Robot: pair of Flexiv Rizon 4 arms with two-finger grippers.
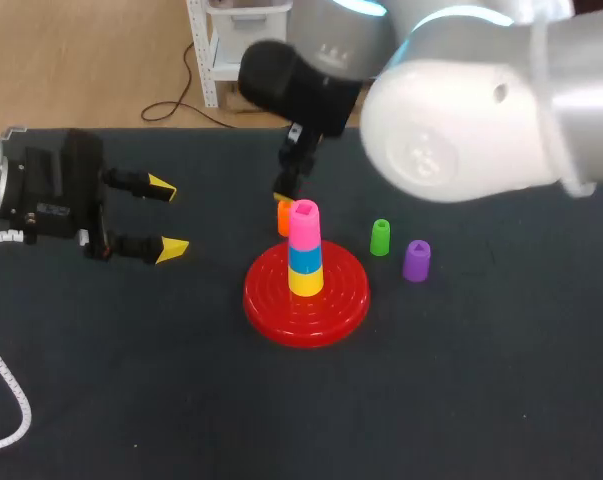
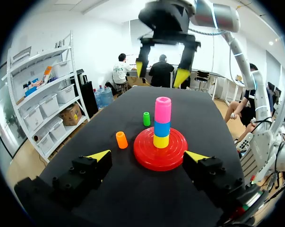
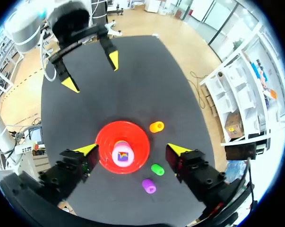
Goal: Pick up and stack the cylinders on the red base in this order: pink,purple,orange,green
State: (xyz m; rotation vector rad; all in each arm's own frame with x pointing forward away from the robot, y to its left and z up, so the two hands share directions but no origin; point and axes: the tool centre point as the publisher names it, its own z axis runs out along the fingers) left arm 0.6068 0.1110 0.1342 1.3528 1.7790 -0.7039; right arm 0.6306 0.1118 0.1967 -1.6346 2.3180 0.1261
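**Right gripper (image 1: 284, 192) spread wide above the stack, pink cylinder (image 1: 303, 223) on top**

Right gripper (image 2: 161, 73) hangs over the middle of the table (image 1: 461, 390) with its two yellow-tipped fingers apart and nothing between them. In its own wrist view (image 3: 133, 150) it looks straight down on the pink cylinder (image 3: 123, 156), which lies below the gap between the fingers and touches neither.

The pink cylinder (image 2: 162, 109) stands upright as the top piece of a stack: a blue cylinder (image 1: 304, 258) is under it and a yellow cylinder (image 1: 304, 281) under that, resting at the centre of the red base (image 1: 331, 305). The base sits about mid-table.

The orange cylinder (image 1: 283, 216) stands just beyond the base, toward the far edge, partly hidden behind the stack in the head view. The green cylinder (image 1: 380, 237) stands upright on the right-edge side of the base, near it but not touching. The purple cylinder (image 1: 416, 260) stands just beside the green one, a little closer to the right edge.

The left gripper (image 1: 167, 218) is near the left edge, well apart from the base, its fingers released, pointing toward the stack and holding nothing.
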